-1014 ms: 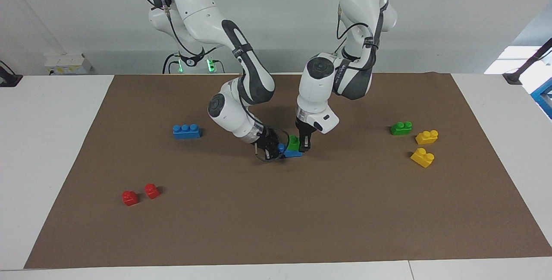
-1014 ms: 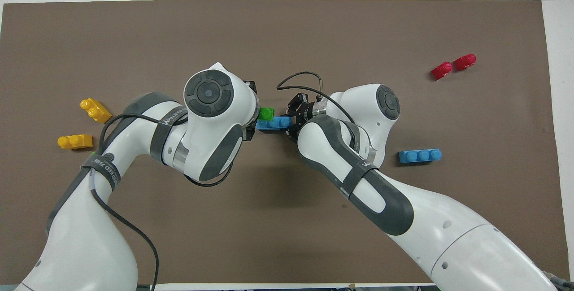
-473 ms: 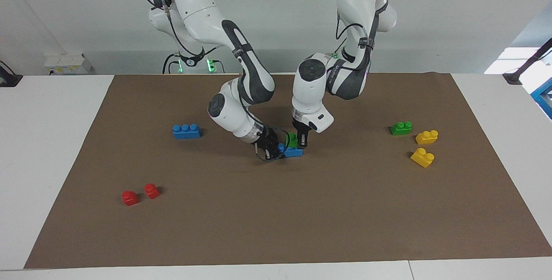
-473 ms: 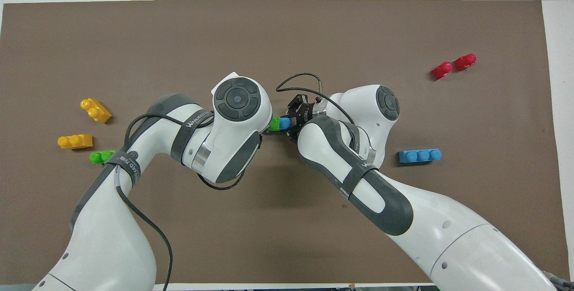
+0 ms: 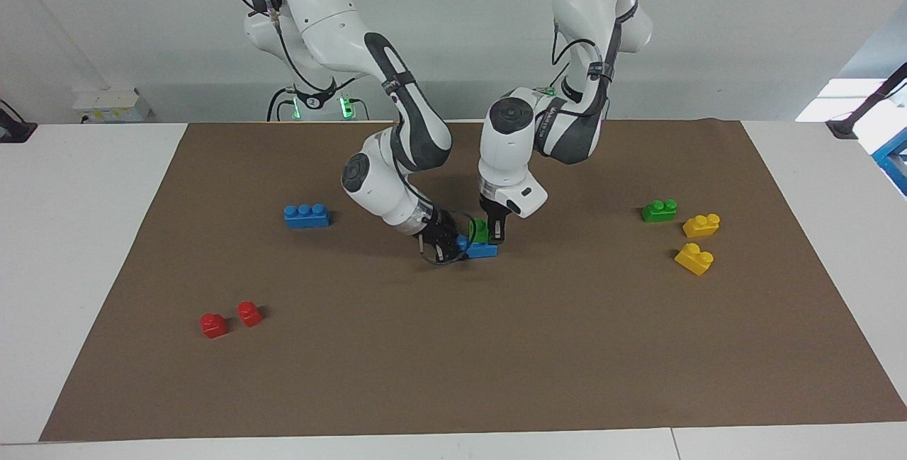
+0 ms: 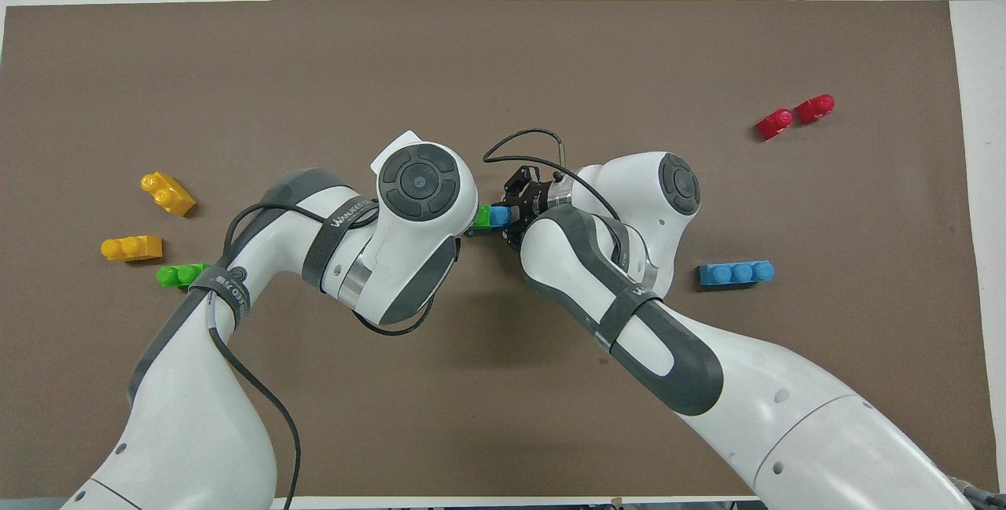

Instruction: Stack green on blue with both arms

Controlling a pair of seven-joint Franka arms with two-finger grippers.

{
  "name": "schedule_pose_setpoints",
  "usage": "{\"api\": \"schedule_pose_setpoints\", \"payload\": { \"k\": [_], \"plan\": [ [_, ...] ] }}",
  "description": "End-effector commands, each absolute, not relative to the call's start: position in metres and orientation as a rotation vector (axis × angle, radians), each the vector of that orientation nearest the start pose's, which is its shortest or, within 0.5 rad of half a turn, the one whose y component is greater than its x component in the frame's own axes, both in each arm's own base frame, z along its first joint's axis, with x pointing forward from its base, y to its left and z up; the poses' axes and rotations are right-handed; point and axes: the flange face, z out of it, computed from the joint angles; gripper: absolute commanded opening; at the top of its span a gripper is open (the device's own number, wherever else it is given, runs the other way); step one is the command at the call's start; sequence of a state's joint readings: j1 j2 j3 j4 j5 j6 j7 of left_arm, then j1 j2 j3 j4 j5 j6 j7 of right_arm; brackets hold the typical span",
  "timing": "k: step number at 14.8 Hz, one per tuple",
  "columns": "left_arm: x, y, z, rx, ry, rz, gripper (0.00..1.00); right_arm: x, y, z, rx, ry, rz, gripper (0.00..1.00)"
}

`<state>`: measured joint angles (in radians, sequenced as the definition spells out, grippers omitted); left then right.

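Note:
In the middle of the brown mat, my right gripper (image 5: pixel 451 247) is shut on one end of a blue three-stud brick (image 5: pixel 484 251), low over the mat. My left gripper (image 5: pixel 490 236) points straight down, shut on a green two-stud brick (image 5: pixel 480 230) that sits on top of the blue brick. In the overhead view my left wrist hides most of the pair; only an edge of the green brick (image 6: pixel 481 216) and one blue stud (image 6: pixel 499 215) show beside my right gripper (image 6: pixel 512 210).
A second blue brick (image 5: pixel 306 215) lies toward the right arm's end. A second green brick (image 5: pixel 659 210) and two yellow bricks (image 5: pixel 701 225) (image 5: pixel 694 258) lie toward the left arm's end. Two red bricks (image 5: pixel 213 324) (image 5: pixel 249 313) lie farther from the robots.
My left gripper has carried the green brick toward the right gripper and down onto the blue brick. The blue brick has levelled out. Over the last half second almost nothing moved.

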<state>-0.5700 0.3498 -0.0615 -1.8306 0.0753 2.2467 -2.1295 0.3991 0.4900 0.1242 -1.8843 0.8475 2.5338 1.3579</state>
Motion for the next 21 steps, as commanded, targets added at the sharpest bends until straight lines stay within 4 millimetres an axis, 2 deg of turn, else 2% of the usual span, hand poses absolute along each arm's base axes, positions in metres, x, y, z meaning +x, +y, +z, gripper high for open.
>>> {"api": "schedule_pose_setpoints", "payload": {
  "k": [1,7,8,9,11,13,14,15,16,17,19,21],
  "plan": [
    [0.527,-0.369,0.329,-2.397,-2.150,-0.159,0.00,0.560,0.296,0.244,-1.924,1.820,0.506,0.00],
    [0.525,-0.366,0.321,-2.396,-2.159,-0.193,0.00,0.561,0.291,0.242,-1.934,1.812,0.498,0.00],
    [0.525,-0.365,0.322,-2.398,-2.147,-0.199,0.62,0.560,0.290,0.241,-1.936,1.812,0.499,0.00],
    [0.525,-0.365,0.324,-2.397,-2.133,-0.206,1.00,0.560,0.291,0.241,-1.939,1.809,0.497,0.00],
    [0.526,-0.360,0.333,-2.396,-2.118,-0.209,1.00,0.560,0.291,0.241,-1.938,1.811,0.498,0.00],
    [0.528,-0.348,0.354,-2.400,-2.102,-0.219,1.00,0.561,0.290,0.241,-1.937,1.811,0.494,0.00],
    [0.529,-0.340,0.366,-2.402,-2.088,-0.223,1.00,0.561,0.291,0.242,-1.936,1.810,0.493,0.45],
    [0.531,-0.331,0.378,-2.407,-2.075,-0.227,1.00,0.562,0.289,0.242,-1.932,1.813,0.489,0.80],
    [0.535,-0.318,0.391,-2.407,-2.074,-0.235,1.00,0.564,0.286,0.243,-1.926,1.817,0.488,0.98],
    [0.538,-0.308,0.402,-2.412,-2.062,-0.239,1.00,0.567,0.283,0.244,-1.919,1.820,0.484,1.00],
    [0.540,-0.290,0.420,-2.457,-1.996,-0.250,1.00,0.585,0.245,0.247,-1.872,1.856,0.500,1.00],
    [0.551,-0.258,0.439,-2.482,-1.959,-0.251,1.00,0.601,0.217,0.262,-1.865,1.830,0.551,1.00]
  ]
}}
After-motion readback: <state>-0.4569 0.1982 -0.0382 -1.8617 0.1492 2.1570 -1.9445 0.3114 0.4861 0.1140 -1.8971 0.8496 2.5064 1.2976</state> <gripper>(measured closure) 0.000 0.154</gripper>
